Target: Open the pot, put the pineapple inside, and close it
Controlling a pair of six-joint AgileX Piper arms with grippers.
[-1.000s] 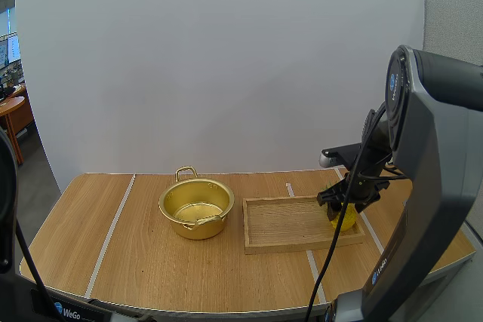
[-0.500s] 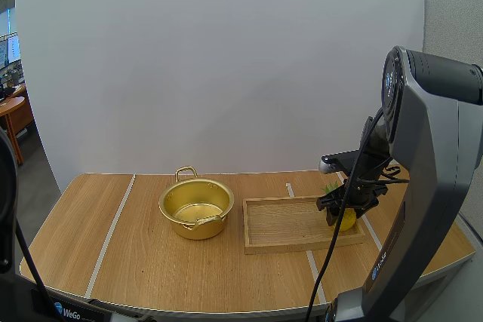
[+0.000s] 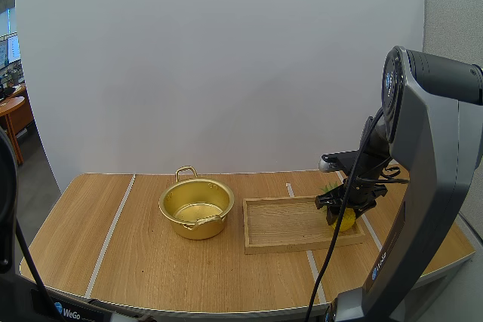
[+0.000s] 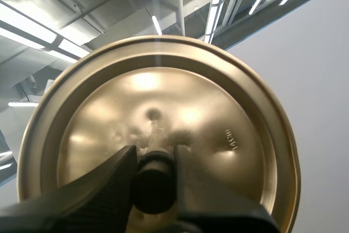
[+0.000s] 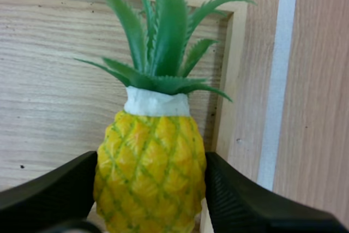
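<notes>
Pale wood makes up the counter (image 3: 151, 262), crossed by white tape strips (image 3: 112, 225), with a plain white wall behind. At centre-left in the high view stands the gold pot (image 3: 196, 208), lidless, its hollow bare. Just beside it to the right lies the wooden tray (image 3: 283, 225), and at the tray's right end sits the pineapple (image 3: 346, 221), with the right pincer (image 3: 341, 213) down on it. From this far off its fingers cannot be made out.

The left wrist view gives what the high view lacks: the left pincer (image 4: 153, 152) is clamped narrowly on the dark knob (image 4: 154, 189) of the gold lid (image 4: 218, 107), which is held up in the air.

The right wrist view settles the grip. The right pincer (image 5: 150, 192) has its fingers (image 5: 245, 203) set against both flanks of the pineapple (image 5: 150, 162), gripping its yellow body. Its green crown (image 5: 161, 42) points toward the tray rim (image 5: 232, 53). Beyond the rim lies the counter (image 5: 319, 107) with a tape strip (image 5: 279, 80).
</notes>
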